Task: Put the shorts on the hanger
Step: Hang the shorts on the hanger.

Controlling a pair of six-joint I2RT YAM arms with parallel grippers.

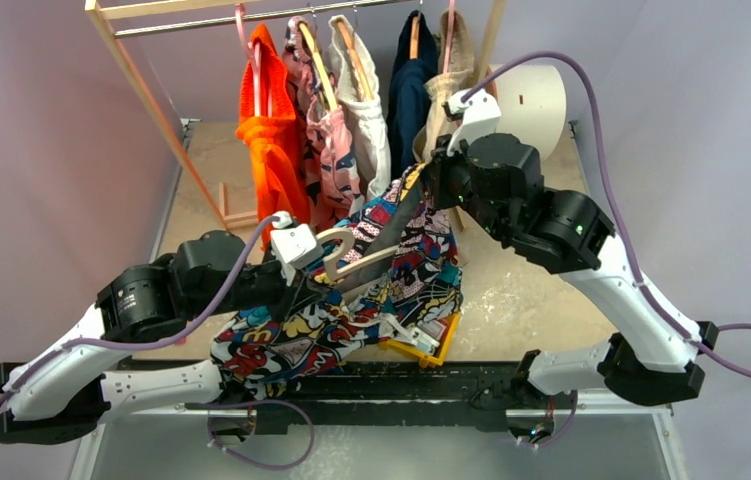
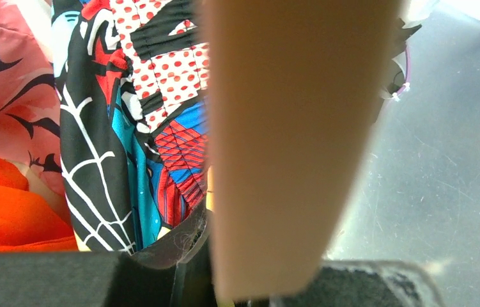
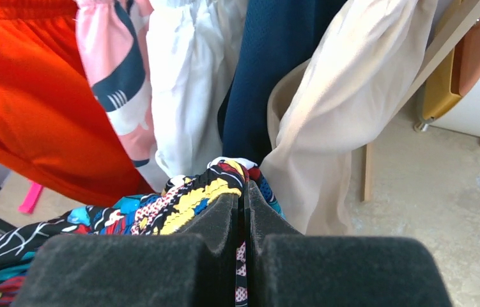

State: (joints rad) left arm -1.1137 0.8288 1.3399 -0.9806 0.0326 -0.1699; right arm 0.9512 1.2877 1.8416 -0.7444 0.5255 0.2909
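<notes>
The comic-print shorts (image 1: pixel 411 270) hang in a long drape from my right gripper (image 1: pixel 429 180) down to the table's near edge. That gripper (image 3: pixel 245 198) is shut on the waistband of the shorts (image 3: pixel 179 201), with cloth pinched between its pads. The pale cream hanger (image 1: pixel 366 262) lies across the shorts, hook to the left. My left gripper (image 1: pixel 316 275) holds it near the hook. In the left wrist view the hanger (image 2: pixel 288 128) fills the middle as a tan blur between the jaws of the left gripper (image 2: pixel 256 275), with the shorts (image 2: pixel 160 96) behind.
A wooden rack (image 1: pixel 141 75) at the back carries an orange garment (image 1: pixel 269 140), a pink patterned one (image 1: pixel 326 150), a white one (image 1: pixel 366 110), a navy one (image 1: pixel 409 90) and a beige one (image 1: pixel 448 80). A white round stand (image 1: pixel 536 95) sits back right. A yellow frame (image 1: pixel 431 348) pokes out under the shorts.
</notes>
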